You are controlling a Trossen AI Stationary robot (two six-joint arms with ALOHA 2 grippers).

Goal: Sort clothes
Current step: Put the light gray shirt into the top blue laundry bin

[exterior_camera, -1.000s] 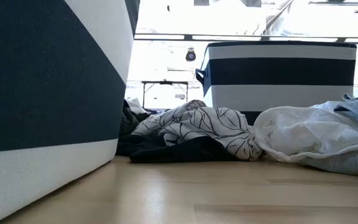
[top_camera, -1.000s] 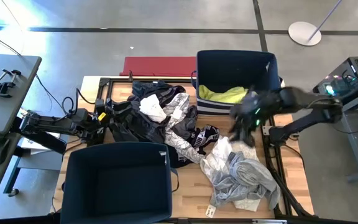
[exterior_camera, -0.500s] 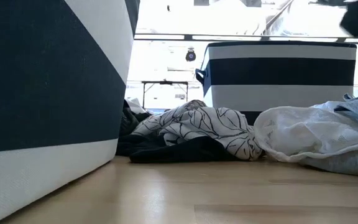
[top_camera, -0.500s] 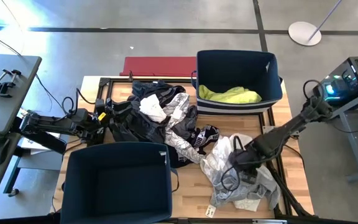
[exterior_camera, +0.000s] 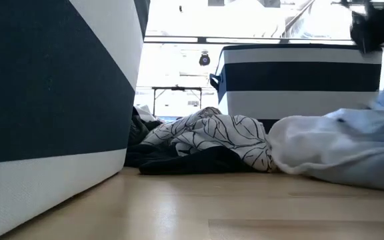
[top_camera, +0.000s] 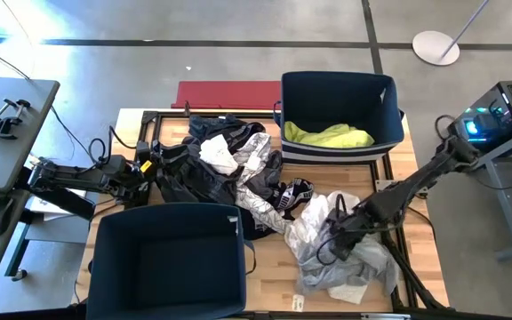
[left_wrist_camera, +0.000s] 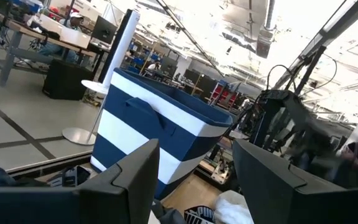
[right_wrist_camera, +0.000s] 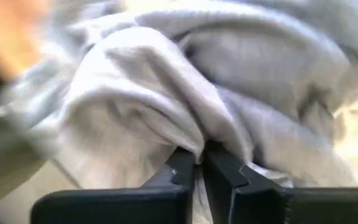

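Note:
A light grey garment lies bunched at the table's near right, beside a white one. My right gripper is down on this heap, shut on the grey garment. More clothes, black, white and patterned, lie heaped in the table's middle. A yellow garment lies inside the far bin. My left gripper waits open at the table's left edge, next to the black clothes, with nothing between its fingers. My right gripper pinches a raised fold of the grey garment between its two fingers, which come at it slanting down from the table's right. The fold stands up at the fingertips. The rest of the garment lies slack on the table and on the white one.
A second dark blue bin stands at the near left and fills the low view's left. A red board lies at the far edge. A paper tag sits at the near edge. Bare wood shows between near bin and grey heap.
My right gripper has swung from beside the far bin toward the near edge, come down on the grey garment and shut on a fold of it. The garment has bunched toward the gripper and its top has risen; its lower part stays on the table.

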